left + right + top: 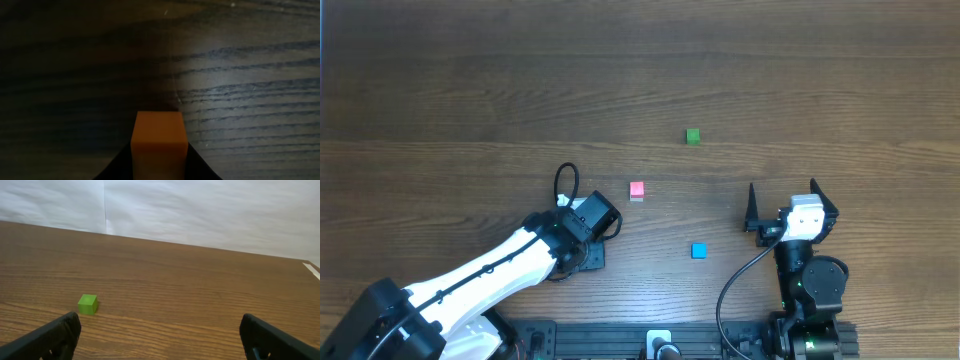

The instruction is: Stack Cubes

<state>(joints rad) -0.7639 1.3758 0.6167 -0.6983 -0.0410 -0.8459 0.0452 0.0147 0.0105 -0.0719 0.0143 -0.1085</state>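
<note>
The cubes look like small, hard, light blocks with flat faces and sharp edges. They should neither crush nor sag, but their smooth sides could slip or twist out of a loose pinch, so the safest hold is square across two opposite faces, near mid-height, leaving the top and bottom free for stacking. The left gripper (pixel 159 160) has such a hold: its two fingers are clenched against the sides of the orange cube (pixel 159 135), which sits low over the wooden table (pixel 440 100) (whether it touches the wood or hangs just above it, I cannot tell). The left arm (pixel 490 270) stretches from its base diagonally toward the middle of the table, wrist bent so the fingers point down, a little short of the pink cube (pixel 637 189). The blue cube (pixel 698 251) lies nearer the bases, between the two arms, and the green cube (pixel 693 136) sits farther out, well apart from both. The right gripper (pixel 784 200) is close to its own base, fingers spread wide and holding nothing, aimed out across the table with the green cube ahead of it in its wrist view.
</note>
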